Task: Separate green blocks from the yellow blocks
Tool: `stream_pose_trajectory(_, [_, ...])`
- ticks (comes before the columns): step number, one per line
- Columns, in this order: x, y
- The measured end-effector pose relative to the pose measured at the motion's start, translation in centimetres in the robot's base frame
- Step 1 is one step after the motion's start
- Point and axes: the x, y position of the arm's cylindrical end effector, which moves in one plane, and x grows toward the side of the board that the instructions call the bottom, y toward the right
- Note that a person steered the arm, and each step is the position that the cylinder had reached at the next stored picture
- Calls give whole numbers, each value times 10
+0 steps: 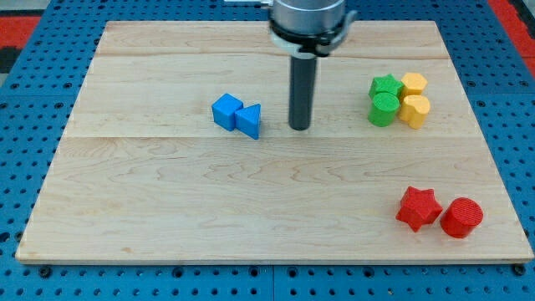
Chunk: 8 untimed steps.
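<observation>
Camera view: a wooden tabletop [167, 209] is shown on a blue pegboard. My tip [300, 127] is planted near the board's centre, slightly toward 12 o'clock. No end effector is fitted, only a rod, so no released or clenched state can be told.

The task's blocks are packed in one cluster at 3 o'clock from my tip, well apart from it. A green star [386, 85] and a green cylinder [384, 109] form the cluster's 9 o'clock side. A yellow hexagon-like block [414, 83] and a second yellow block [415, 109], shape unclear, form its 3 o'clock side. Greens appear to be touching yellows, so separation is judged not yet done.

A blue cube [226, 110] and a blue triangle [248, 120], touching each other, lie at 9 o'clock from my tip, just beside it. A red star [417, 208] and a red cylinder [461, 217] sit at 4 o'clock, well apart.

The rod is judged to be staged between the blues and the cluster; a wedge between the colours is likely needed next, since a push from 9 o'clock would carry the yellows too.
</observation>
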Motion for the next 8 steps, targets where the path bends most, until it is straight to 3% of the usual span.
stream_pose_trajectory(2, [29,84])
stream_pose_trajectory(8, [-142,161])
